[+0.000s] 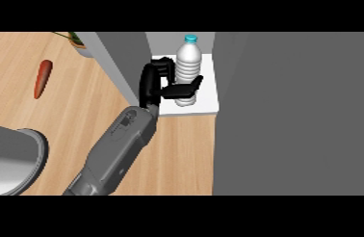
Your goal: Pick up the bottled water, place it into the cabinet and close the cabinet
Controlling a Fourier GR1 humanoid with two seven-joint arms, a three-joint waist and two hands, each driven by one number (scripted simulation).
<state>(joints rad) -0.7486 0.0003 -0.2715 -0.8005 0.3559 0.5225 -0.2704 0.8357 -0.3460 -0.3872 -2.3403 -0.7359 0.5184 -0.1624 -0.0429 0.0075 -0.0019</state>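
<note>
1. The bottled water (189, 62) stands upright inside the cabinet (122, 62) on the white shelf floor (204, 105). Its teal cap (190, 38) is at the top and its base is near the floor's front edge.
2. The left hand (150, 84) has hold of it. The fingers (163, 63) curl against the bottle's left side and the thumb (186, 89) crosses in front of its lower part, so the hand is closed round the bottle rather than spread.
3. The grey forearm (117, 149) comes in from the view's lower edge at the left and slants up and to the right. The wrist lies at the front left corner of the white floor. The right hand does not show.
4. The opening is narrow. The cabinet's grey wall stands just left of the hand. A tall grey panel (284, 111) stands just right of the bottle and fills the view's right side; I cannot tell whether it is the door or a side wall. Only a thin strip of white floor shows on either side of the bottle.
5. The wooden desk (186, 154) runs from the opening's front edge toward the lower edge, between the forearm and the grey panel.
6. Well to the left, a long orange-red vegetable (43, 78), much like a carrot, lies on the desk apart from the arm.
7. A potted plant (78, 44) shows at the top, partly hidden behind the cabinet's wall.
8. A pale grey round vessel (18, 164), cut off by the left edge, sits near the forearm's lower part.
</note>
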